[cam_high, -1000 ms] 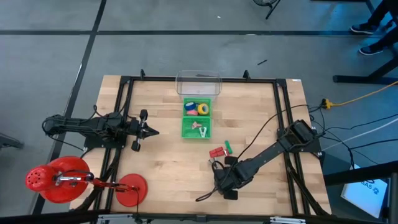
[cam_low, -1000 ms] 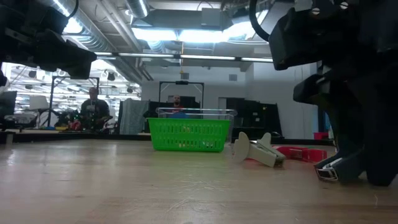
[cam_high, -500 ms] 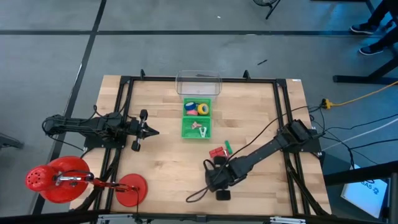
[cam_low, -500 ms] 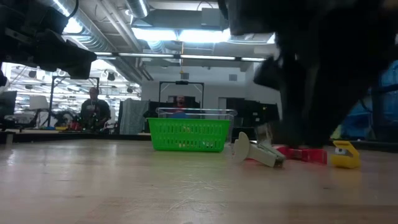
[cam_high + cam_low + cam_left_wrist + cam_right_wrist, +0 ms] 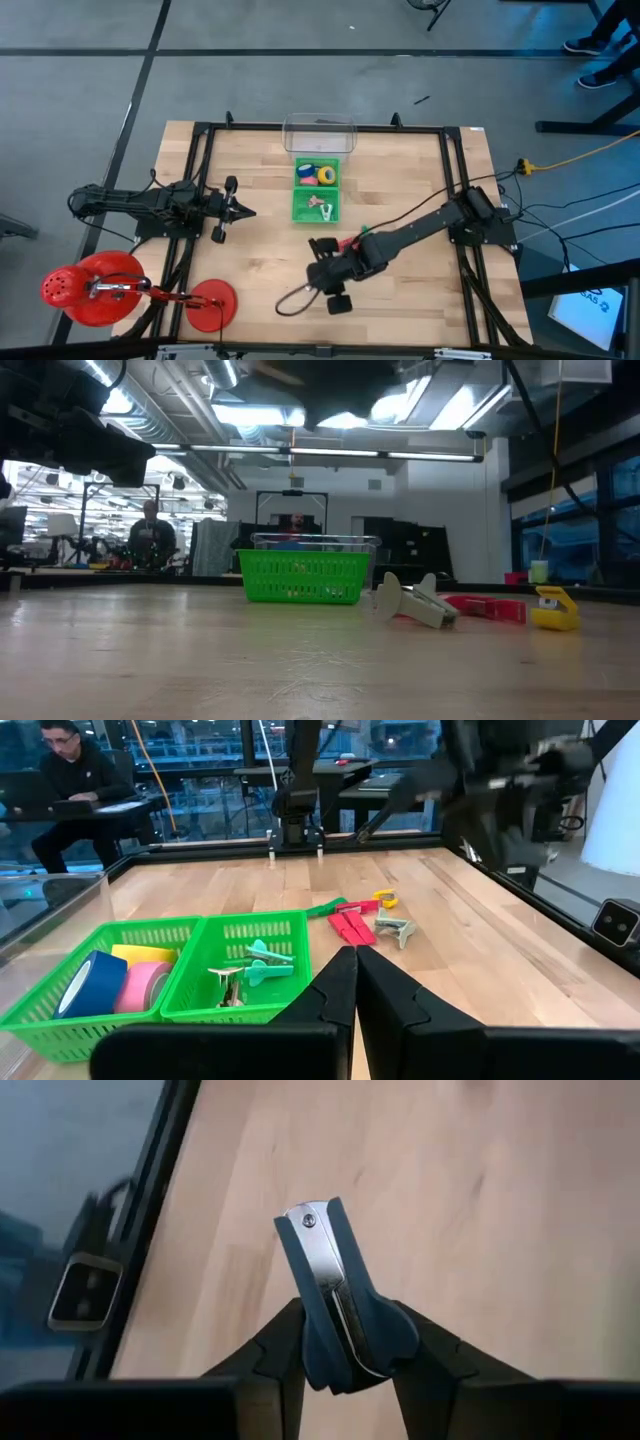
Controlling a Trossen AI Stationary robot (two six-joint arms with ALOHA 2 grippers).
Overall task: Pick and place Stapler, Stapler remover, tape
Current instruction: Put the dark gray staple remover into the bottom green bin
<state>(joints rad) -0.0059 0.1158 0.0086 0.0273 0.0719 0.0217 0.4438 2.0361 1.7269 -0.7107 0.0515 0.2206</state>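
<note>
1. Right gripper (image 5: pixel 335 1365) clamped on a blue-grey stapler remover (image 5: pixel 325 1280), held clear of the table, lower centre of the high view; apparently in carry.
2. Green basket (image 5: pixel 318 206) upper centre: tape rolls (image 5: pixel 318 175) in far compartment, removers in near one, so likely drop spot.
3. Red stapler (image 5: pixel 350 926) lies on wood just right of the basket.
4. Left gripper (image 5: pixel 354 982) closed, parked at left.
</note>
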